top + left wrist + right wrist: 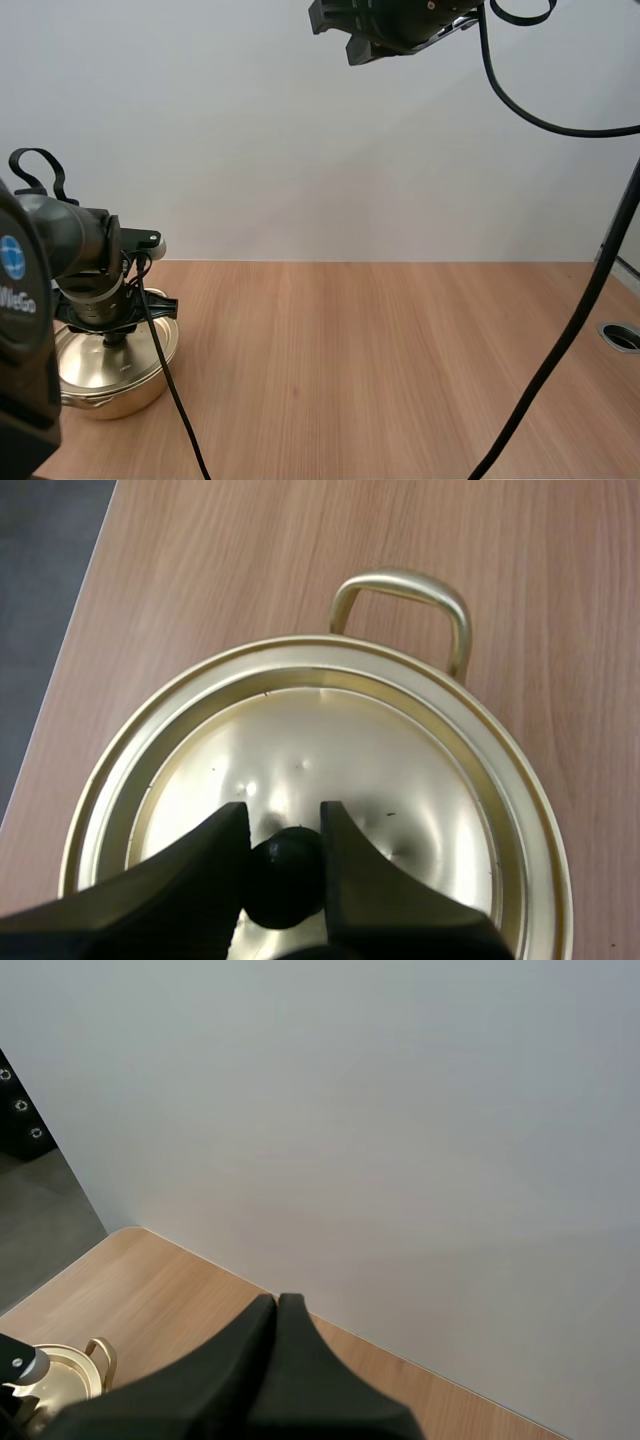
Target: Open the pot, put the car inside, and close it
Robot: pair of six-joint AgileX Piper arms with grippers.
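I'm starting close in, at the near left of the surface [400, 360]. My left arm [70, 250] is reaching down over the pot [105, 385], and that gold pot is sitting close to the near left corner. My left claw [283, 815] is set narrow around the black knob [285, 880] at the middle of the lid [340, 750]. One finger is pressing each side of it, so I'm holding the knob pinched between the tips.

The lid is lying flat on the pot, seated inside the rim all the way round, so the pot is closed. It's shiny gold, with a few small dents catching the light near the knob. Just past the claw, a looped handle [405, 590] is sticking out from the pot's side over bare wood.

Moving outward, the wooden surface is running off to the right and far, up to a pale wall [300, 150]. A round port [622, 336] is sitting in the surface at the right edge.

Farthest and highest, my right arm [400, 20] is hanging well above the surface, well apart from the pot. My right claw [277, 1305] is closed on nothing, with its two fingers lying together as one dark wedge. From up there the pot and its handle are showing small, down beside that wedge.
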